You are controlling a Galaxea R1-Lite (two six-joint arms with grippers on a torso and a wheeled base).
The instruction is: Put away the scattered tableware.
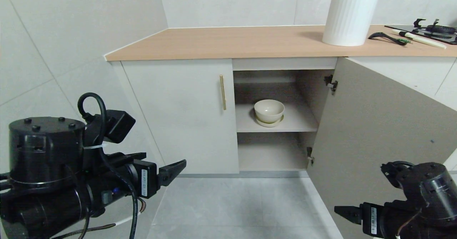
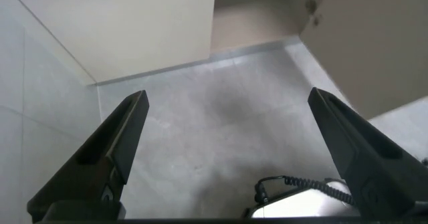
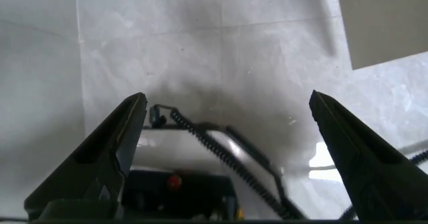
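Observation:
A cream bowl (image 1: 269, 110) sits on a small plate (image 1: 269, 123) on the middle shelf of the open cabinet (image 1: 275, 124). On the counter's far right lie a black spoon (image 1: 387, 37) and a white-handled utensil (image 1: 423, 39). My left gripper (image 1: 175, 171) hangs low at the left, well short of the cabinet. In the left wrist view the left gripper (image 2: 227, 97) is open over the floor with nothing between its fingers. My right gripper (image 1: 339, 210) is low at the right, in front of the open door. The right gripper (image 3: 227, 98) is open and holds nothing.
The cabinet's right door (image 1: 375, 124) is swung wide open toward me. The left door (image 1: 182, 117) is closed, with a gold handle (image 1: 222, 92). A tall white ribbed vase (image 1: 351, 12) stands on the wooden countertop (image 1: 232, 40), and a stove (image 1: 435, 30) sits at the far right. Grey floor (image 1: 242, 203) lies ahead.

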